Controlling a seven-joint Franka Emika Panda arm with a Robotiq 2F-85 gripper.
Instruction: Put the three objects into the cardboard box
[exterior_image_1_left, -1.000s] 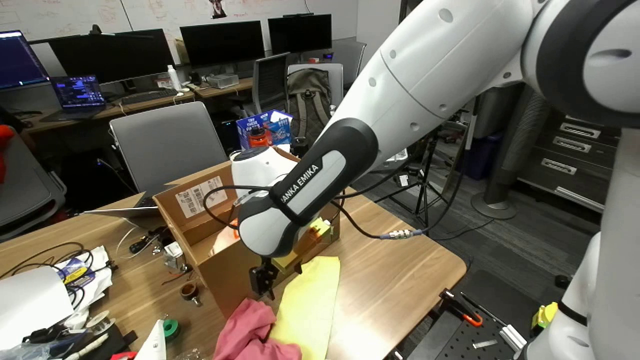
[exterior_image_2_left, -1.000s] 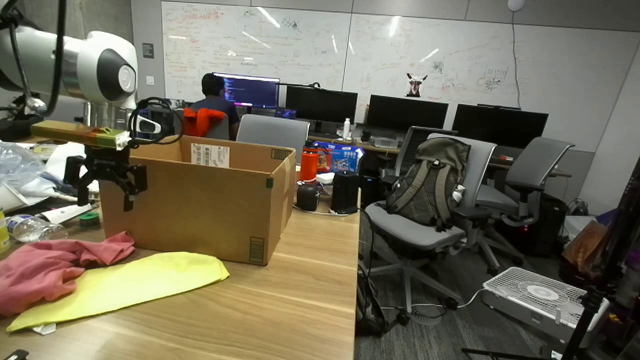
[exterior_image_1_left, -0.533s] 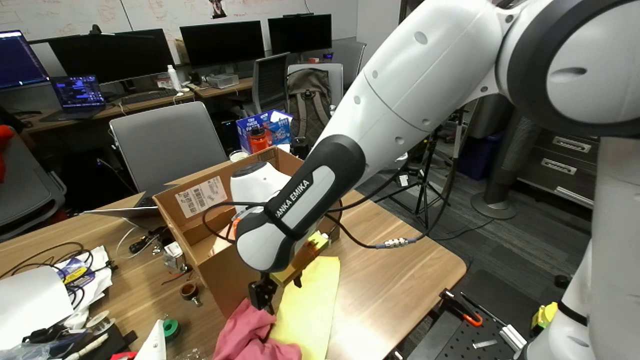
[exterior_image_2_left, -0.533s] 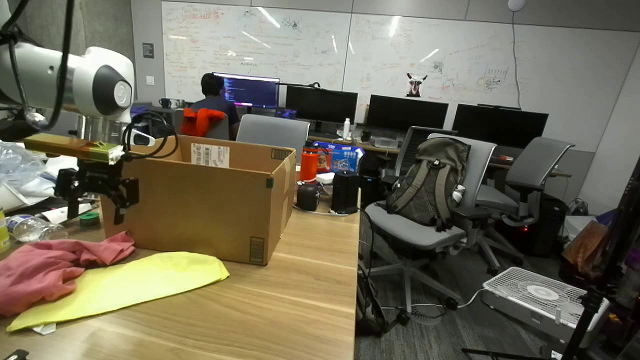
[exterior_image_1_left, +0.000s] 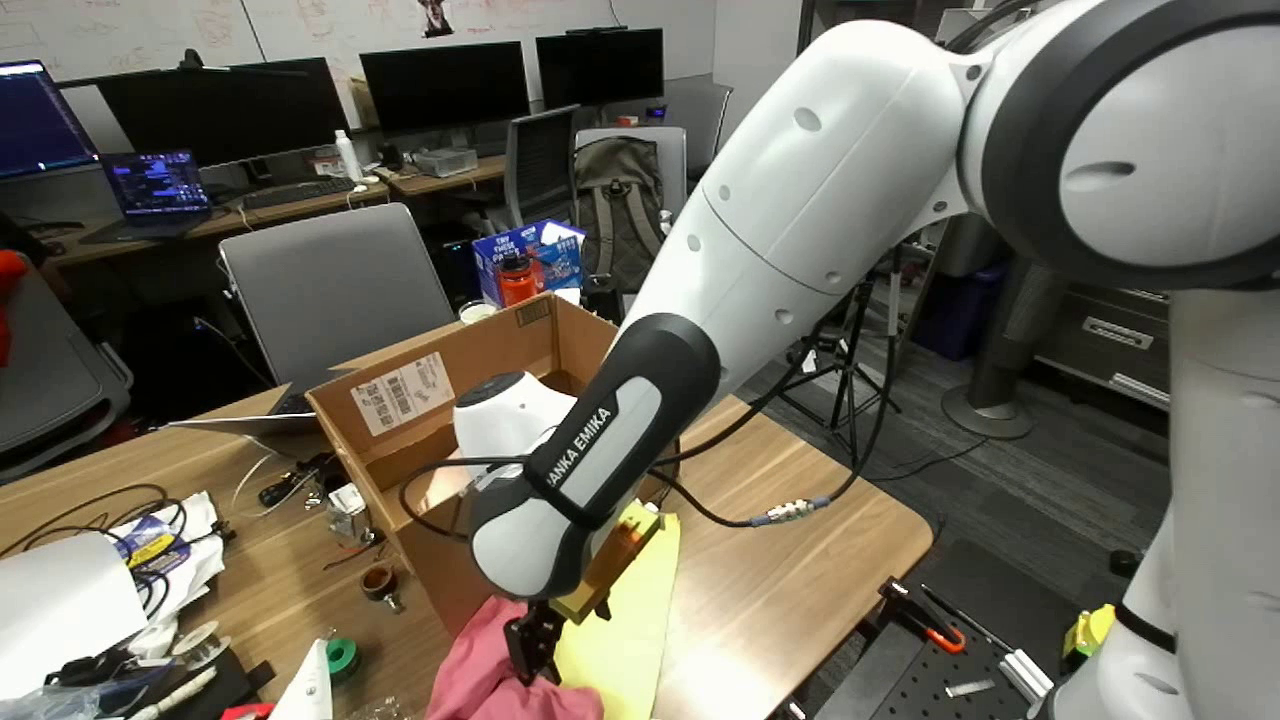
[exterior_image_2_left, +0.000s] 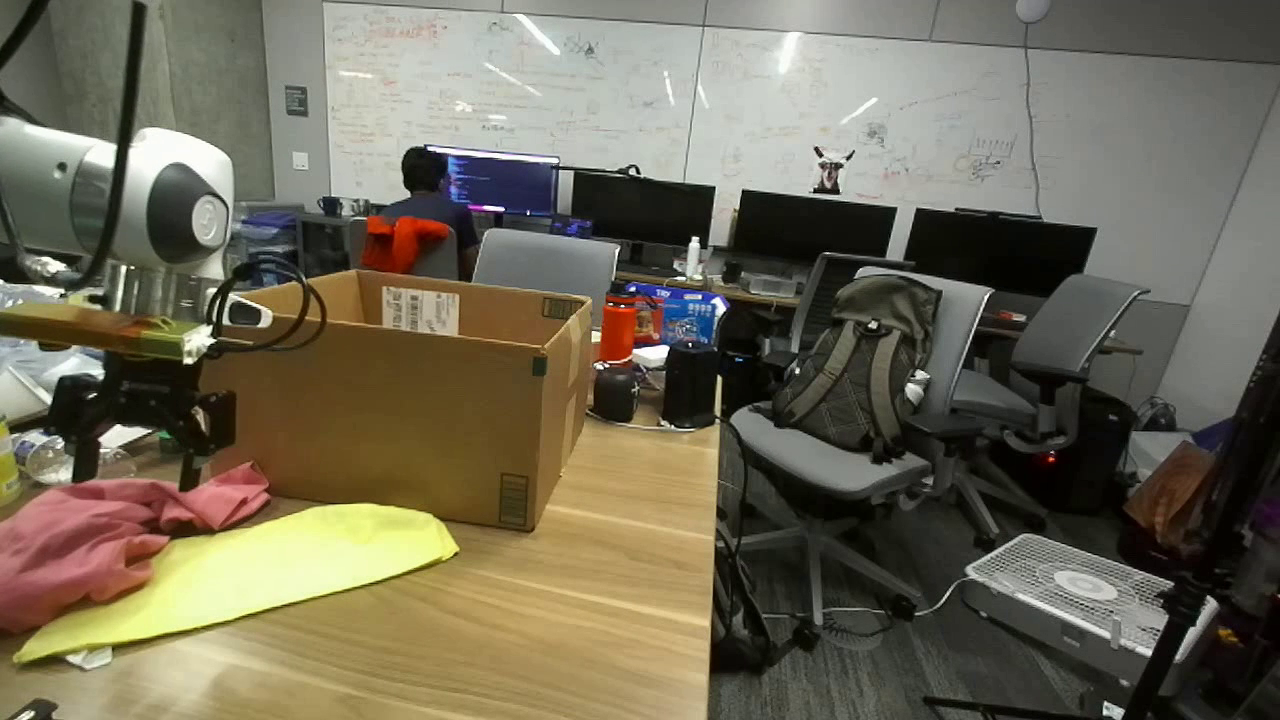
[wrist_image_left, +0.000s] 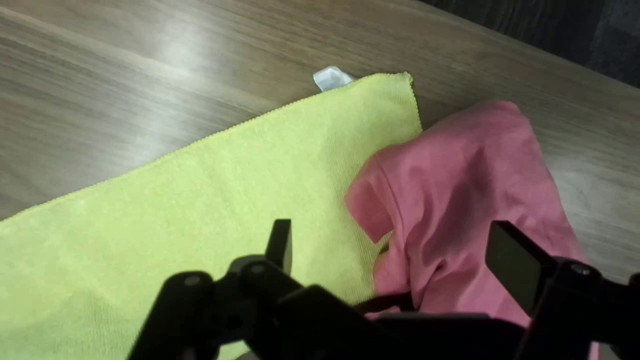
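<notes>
Near the box (exterior_image_2_left: 390, 415) — orange bottle (exterior_image_2_left: 618, 327)

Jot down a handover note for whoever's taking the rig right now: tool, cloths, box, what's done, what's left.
Tool: open, holding nothing, over the pink cloth and yellow cloth.
Both cloths: on the table, outside the cardboard box; the pink one lies partly over the yellow.
Done: can't confirm anything is boxed; a pale patch shows inside, too hidden to identify.
Left: both cloths, probably pink first. Which is the third object isn't clear.
</notes>
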